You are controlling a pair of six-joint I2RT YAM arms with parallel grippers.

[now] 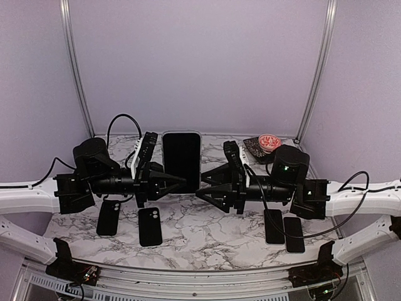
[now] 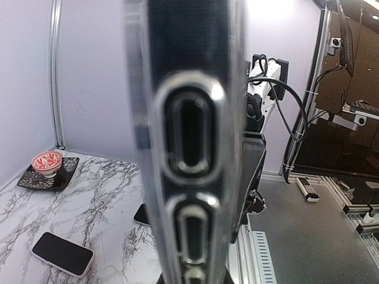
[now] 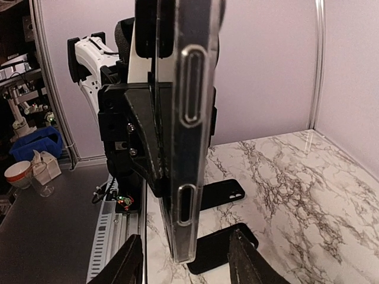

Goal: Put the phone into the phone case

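A black phone [image 1: 182, 160] stands upright above the middle of the table, seated in a clear phone case [image 3: 192, 118] whose edge cutouts fill the left wrist view [image 2: 189, 148]. My left gripper [image 1: 180, 182] is shut on the phone's lower left side; its black finger [image 3: 139, 136] presses against the case. My right gripper [image 1: 204, 185] is at the phone's right edge and stands open. In the right wrist view its fingers [image 3: 246, 260] flank the case's lower end without touching it.
Two black cases [image 1: 108, 217] [image 1: 150, 226] lie at the front left, also seen as dark cases [image 3: 228, 248] below the phone. Two more phones [image 1: 274, 226] [image 1: 293, 234] lie front right. A red bowl [image 1: 269, 141] on a dark saucer [image 2: 26, 180] sits back right.
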